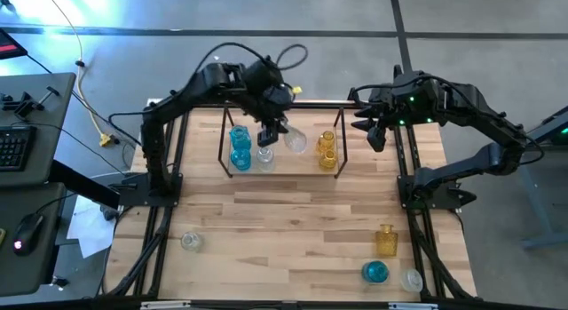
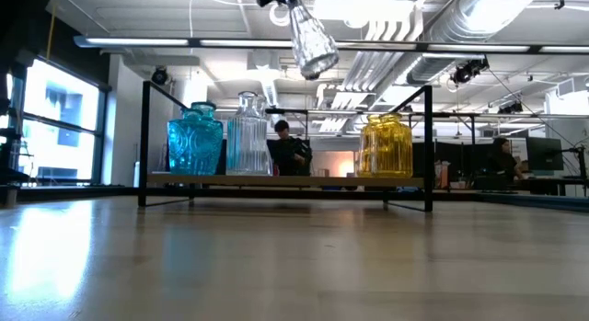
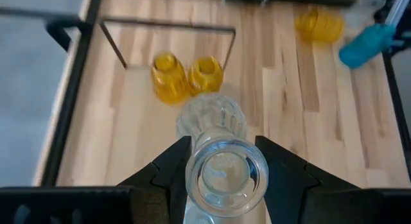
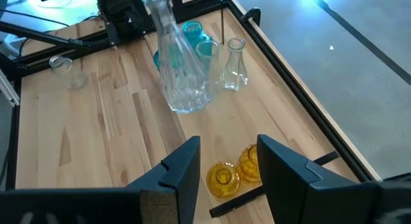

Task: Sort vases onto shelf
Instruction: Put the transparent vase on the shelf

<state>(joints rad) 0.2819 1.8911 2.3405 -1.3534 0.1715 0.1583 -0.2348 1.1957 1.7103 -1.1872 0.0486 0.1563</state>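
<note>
Left gripper (image 3: 221, 161) pinching clear vase (image 2: 311, 40) by neck, hanging tilted over shelf (image 1: 333, 171) — risking slipping, clipping rods; right gripper (image 4: 228, 161) gaping empty at 1 o'clock.

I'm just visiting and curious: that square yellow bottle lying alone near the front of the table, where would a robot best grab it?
The square yellow bottle lies on its side with open table around it. Probably best to come straight down from above and close on its narrow neck, or across two flat opposite sides of the body, which give steadier contact than a rounded one.

Above the shelf (image 1: 222, 141), the left tool (image 1: 271, 132) holds a vase (image 1: 294, 141) between two pairs of vases.
</note>
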